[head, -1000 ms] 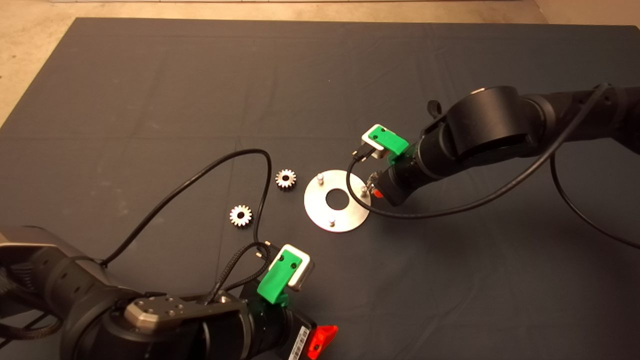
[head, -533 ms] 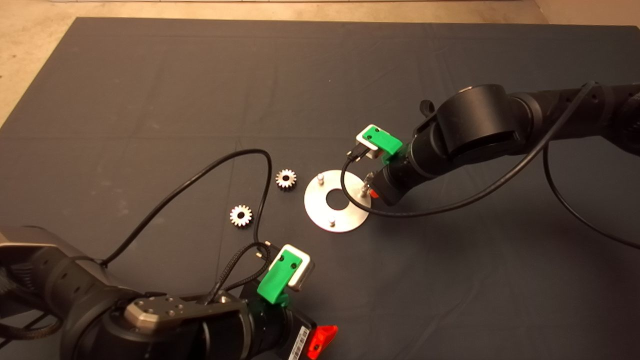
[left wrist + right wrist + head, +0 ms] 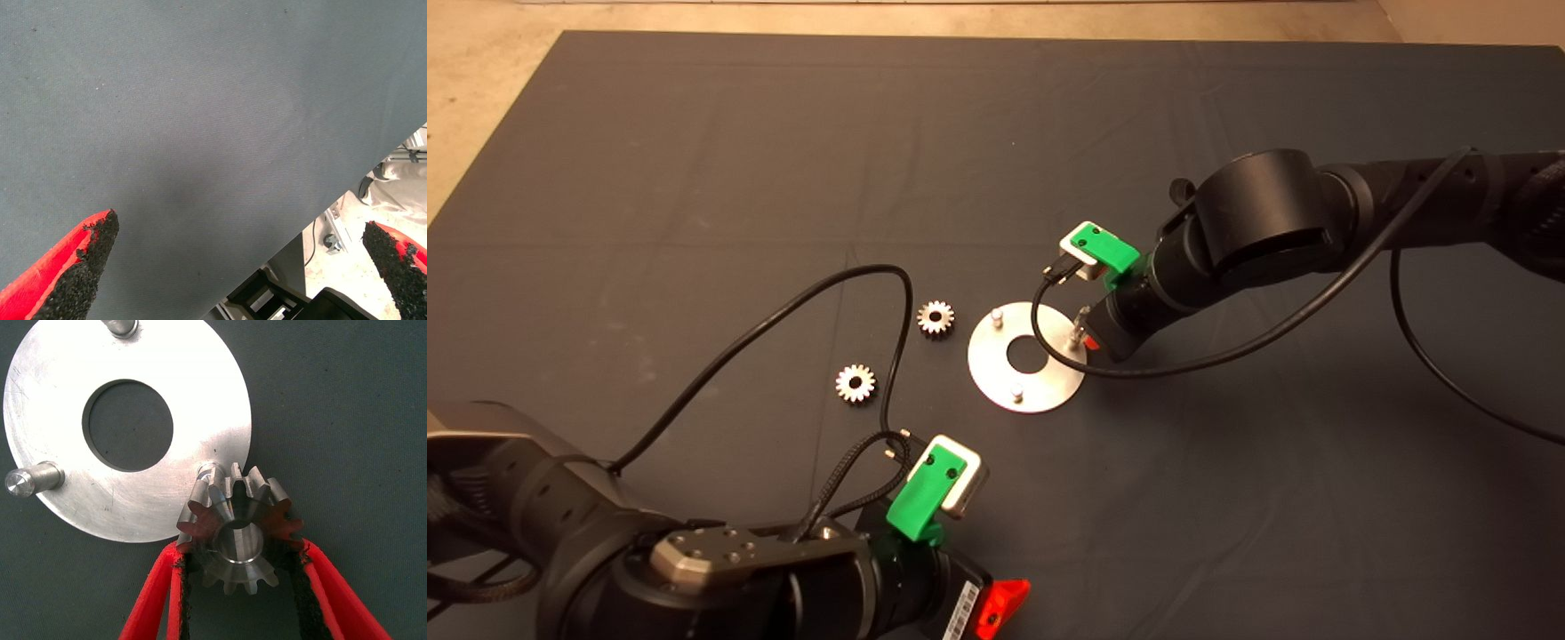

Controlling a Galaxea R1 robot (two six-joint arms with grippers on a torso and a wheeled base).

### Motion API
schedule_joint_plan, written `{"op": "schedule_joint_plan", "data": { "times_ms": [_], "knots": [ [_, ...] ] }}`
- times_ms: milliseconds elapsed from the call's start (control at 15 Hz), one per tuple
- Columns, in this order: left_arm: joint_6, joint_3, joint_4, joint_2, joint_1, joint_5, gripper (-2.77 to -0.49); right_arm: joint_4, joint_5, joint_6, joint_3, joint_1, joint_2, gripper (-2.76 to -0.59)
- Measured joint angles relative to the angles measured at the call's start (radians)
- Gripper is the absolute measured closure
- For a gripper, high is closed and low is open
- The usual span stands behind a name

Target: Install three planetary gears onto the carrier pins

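Bringing in gear one: the right gripper (image 3: 239, 553) has its jaws clamped on a gear (image 3: 237, 527) just short of the nearest pin (image 3: 211, 472), so next its bore must centre over that pin, then drop.

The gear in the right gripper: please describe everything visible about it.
The held gear is a small silvery steel spur gear with pointed teeth and a smooth centre bore. The right gripper clamps it between both black pads, bore axis about upright. It hangs over the disc rim, beside the nearest pin, not yet seated.
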Motion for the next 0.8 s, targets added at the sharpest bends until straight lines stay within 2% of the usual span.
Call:
{"op": "schedule_joint_plan", "data": {
  "times_ms": [400,800],
  "knots": [
    [-0.001,0.000,0.000,0.002,0.000,0.000,-2.64,0.000,0.002,0.000,-0.025,-0.002,0.025,-0.82],
    [-0.001,0.000,0.003,0.003,0.000,0.000,-2.64,0.000,0.002,0.000,-0.028,-0.022,0.027,-0.81]
  ]
}}
